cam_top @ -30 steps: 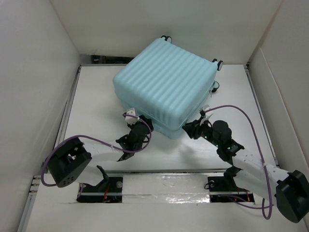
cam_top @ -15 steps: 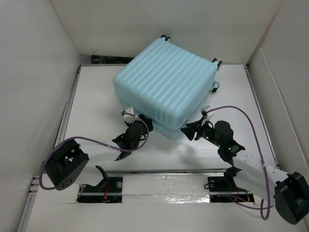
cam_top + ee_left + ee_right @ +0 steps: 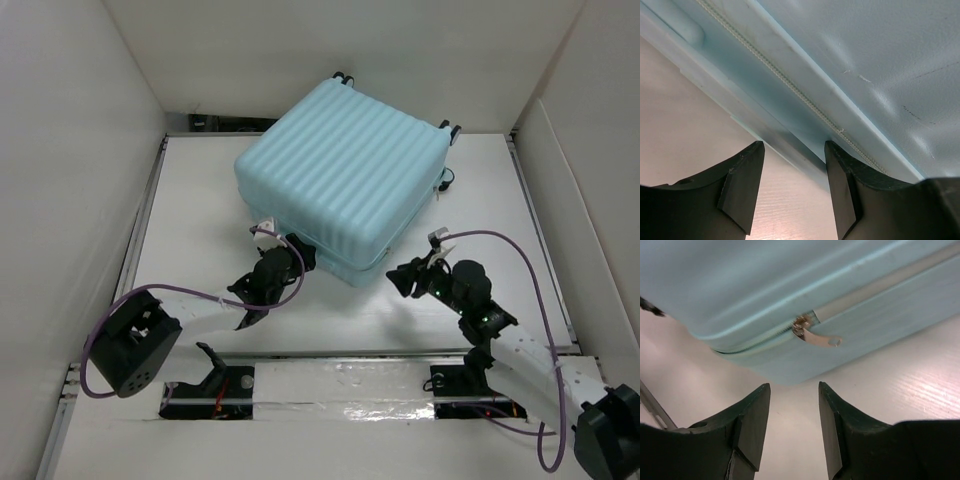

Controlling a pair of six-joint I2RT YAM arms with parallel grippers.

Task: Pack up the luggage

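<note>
The luggage [image 3: 342, 175] is a large pale aqua ribbed suitcase lying flat and closed at the back middle of the table, wheels toward the far side. My left gripper [image 3: 290, 245] is open and empty, its tips right at the suitcase's near left edge; the left wrist view shows the shell and zipper seam [image 3: 790, 85] close above the fingers. My right gripper [image 3: 400, 275] is open and empty, a short way off the suitcase's near corner. The right wrist view shows a metal zipper pull [image 3: 815, 335] on the seam, just beyond the fingertips [image 3: 757, 410].
White walls enclose the table on the left, right and back. A metal rail [image 3: 140, 230] runs along the left edge. Purple cables [image 3: 500, 240] loop from both arms. Bare white tabletop [image 3: 200, 200] lies left of the suitcase.
My right gripper has drawn back from the suitcase's near corner toward the right front. My left gripper has stayed at the suitcase's near left edge.
</note>
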